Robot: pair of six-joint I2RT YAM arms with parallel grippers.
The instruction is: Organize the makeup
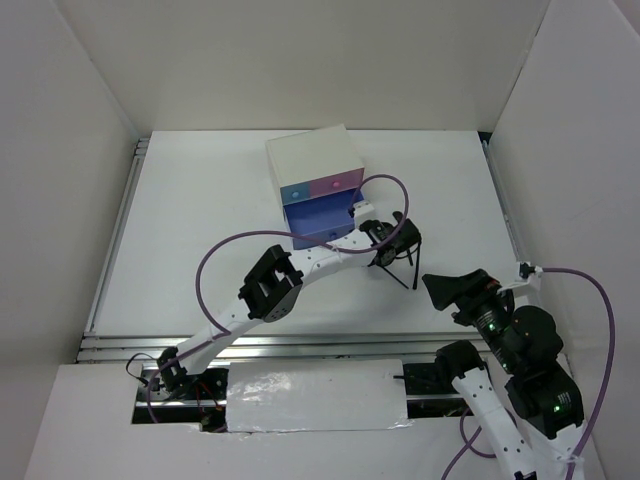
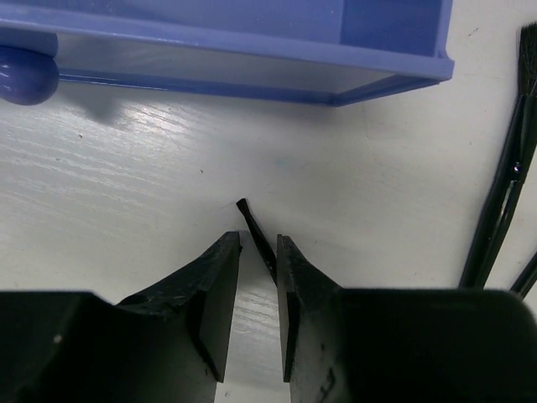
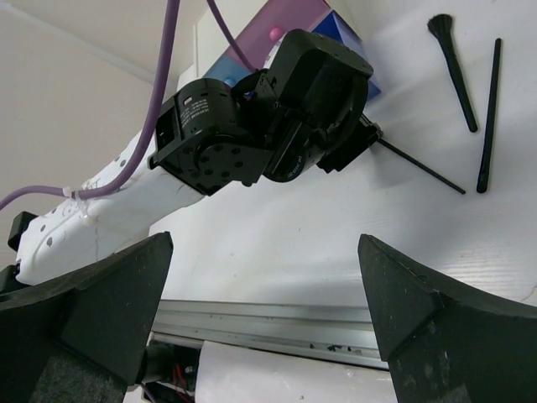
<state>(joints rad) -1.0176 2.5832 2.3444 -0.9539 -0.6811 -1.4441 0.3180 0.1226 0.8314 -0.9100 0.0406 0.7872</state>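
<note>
Nearest the bases, my right jaws hang spread wide over the worktop, at about 4 o'clock from my left ones in the overhead view.

Further out, my left jaws sit low on the worktop, narrowed to a slim gap around a thin black brush. White shows between the brush and my left fingertip, so they're open around it, not pinching.

In my left wrist view its long axis runs 5 to 11 o'clock, with the tip at 11 pointing toward the blue drawer. At 3 o'clock lie two more brushes, side by side, running roughly 7 to 1. One shows bristles at its far end.

Beyond, the drawer stands pulled out of the white box.
</note>
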